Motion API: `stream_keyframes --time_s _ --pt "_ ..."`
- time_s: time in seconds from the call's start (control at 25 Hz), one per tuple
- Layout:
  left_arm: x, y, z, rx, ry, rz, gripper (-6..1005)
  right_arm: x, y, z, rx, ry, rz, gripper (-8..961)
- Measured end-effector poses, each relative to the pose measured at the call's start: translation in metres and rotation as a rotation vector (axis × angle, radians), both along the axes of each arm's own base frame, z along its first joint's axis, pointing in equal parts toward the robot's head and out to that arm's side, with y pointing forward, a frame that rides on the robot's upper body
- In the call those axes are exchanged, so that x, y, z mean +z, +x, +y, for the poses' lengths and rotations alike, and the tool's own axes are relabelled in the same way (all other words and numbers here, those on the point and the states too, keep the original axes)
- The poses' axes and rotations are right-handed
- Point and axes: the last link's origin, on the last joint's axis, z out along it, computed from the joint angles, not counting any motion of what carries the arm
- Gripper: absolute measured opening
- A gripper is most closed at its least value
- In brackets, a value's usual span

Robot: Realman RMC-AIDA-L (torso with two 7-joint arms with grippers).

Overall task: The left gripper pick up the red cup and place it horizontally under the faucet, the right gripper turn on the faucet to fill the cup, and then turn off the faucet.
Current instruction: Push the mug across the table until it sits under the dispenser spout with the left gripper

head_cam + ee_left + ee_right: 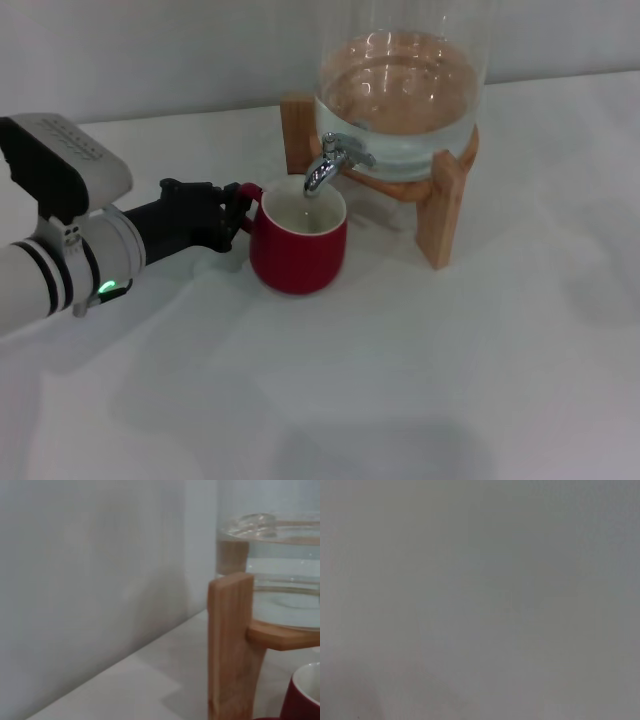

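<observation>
The red cup (pixel 298 243) stands upright on the white table, its white inside open right below the spout of the chrome faucet (pixel 332 163). The faucet projects from the glass water jar (pixel 400 95) on the wooden stand (pixel 443 205). My left gripper (pixel 238 212), a black claw on a silver-grey wrist with a green light, reaches in from the left and is closed on the cup's small red handle. The left wrist view shows the cup's rim (pixel 305 695), a stand leg (pixel 232 645) and the jar (pixel 280 575). The right gripper is out of view.
The white table (pixel 420 380) stretches in front of and to the right of the stand. A pale wall (pixel 150 50) runs behind the jar. The right wrist view shows only a plain grey surface.
</observation>
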Motion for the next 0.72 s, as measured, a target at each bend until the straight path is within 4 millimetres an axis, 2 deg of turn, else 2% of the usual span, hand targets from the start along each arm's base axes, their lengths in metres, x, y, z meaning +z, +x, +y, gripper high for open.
stream_keyframes --time_s 0.72 --pt "-0.0053 0.0066 -0.0018 -0.01 -0.03 0.01 129 -0.0006 0.0004 0.0 0.0 0.003 0.006 722"
